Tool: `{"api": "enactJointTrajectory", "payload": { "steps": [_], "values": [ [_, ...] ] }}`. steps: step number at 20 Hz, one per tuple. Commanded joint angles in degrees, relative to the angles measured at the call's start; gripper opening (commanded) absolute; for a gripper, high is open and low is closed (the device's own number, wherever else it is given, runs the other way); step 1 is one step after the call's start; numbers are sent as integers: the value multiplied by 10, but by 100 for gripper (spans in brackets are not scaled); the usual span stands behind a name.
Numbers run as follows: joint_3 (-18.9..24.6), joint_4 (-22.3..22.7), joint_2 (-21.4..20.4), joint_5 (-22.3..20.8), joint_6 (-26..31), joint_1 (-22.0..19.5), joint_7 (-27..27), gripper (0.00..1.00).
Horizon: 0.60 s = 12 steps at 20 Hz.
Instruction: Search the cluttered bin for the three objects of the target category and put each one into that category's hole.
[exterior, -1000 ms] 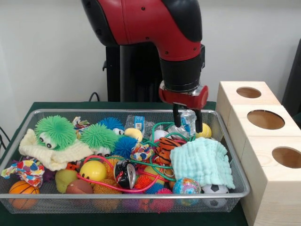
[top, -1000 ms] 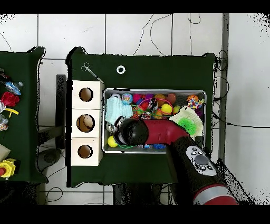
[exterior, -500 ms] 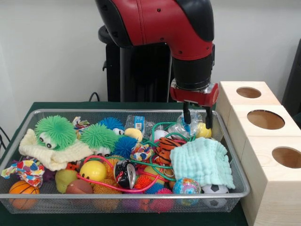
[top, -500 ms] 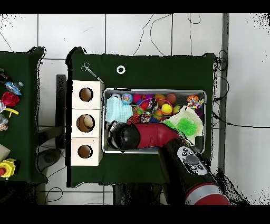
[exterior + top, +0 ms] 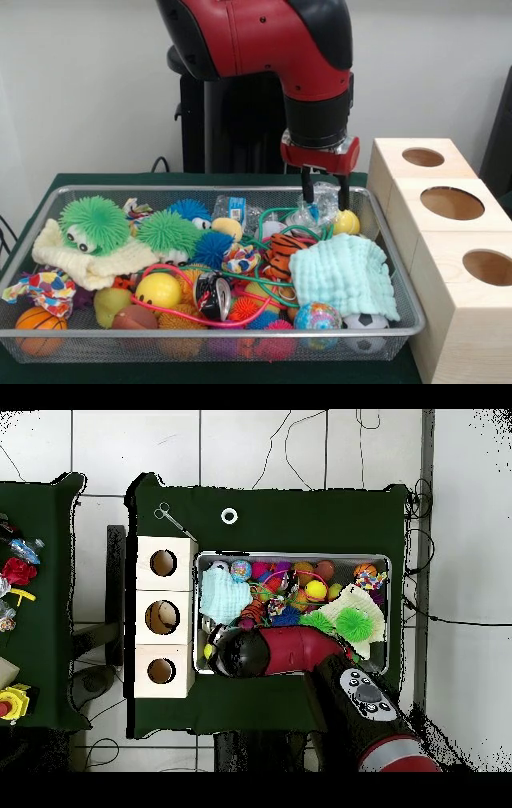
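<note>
The wire bin (image 5: 392,264) holds many toys: a yellow ball (image 5: 346,222), a green spiky toy (image 5: 94,224), a tiger plush (image 5: 284,252), a mint cloth (image 5: 346,274) and a clear plastic bottle (image 5: 308,216). My gripper (image 5: 324,192) hangs open over the bin's far right corner, just above the bottle and left of the yellow ball, with its fingers (image 5: 306,187) apart. I cannot tell whether the clear plastic touches them. In the overhead view the arm (image 5: 290,652) hides the gripper; the yellow ball (image 5: 208,651) peeks out beside it.
A wooden box (image 5: 448,240) with three round holes (image 5: 452,202) stands right of the bin, close to the gripper. In the overhead view the box (image 5: 163,617) lies left of the bin (image 5: 392,559). Scissors (image 5: 172,519) and a ring (image 5: 229,515) lie on the green cloth.
The gripper swung right toward the yellow ball, then came back slightly left and a little higher. The clear plastic bottle has shifted; the other toys in the bin have not visibly moved.
</note>
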Motion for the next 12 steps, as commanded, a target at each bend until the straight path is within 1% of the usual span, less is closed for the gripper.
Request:
{"api": "enactJointTrajectory", "payload": {
  "steps": [1,12],
  "values": [
    [13,35,-3,-41,-19,-16,-33,100],
    [7,38,-8,-61,-16,-15,-27,100]
  ]
}}
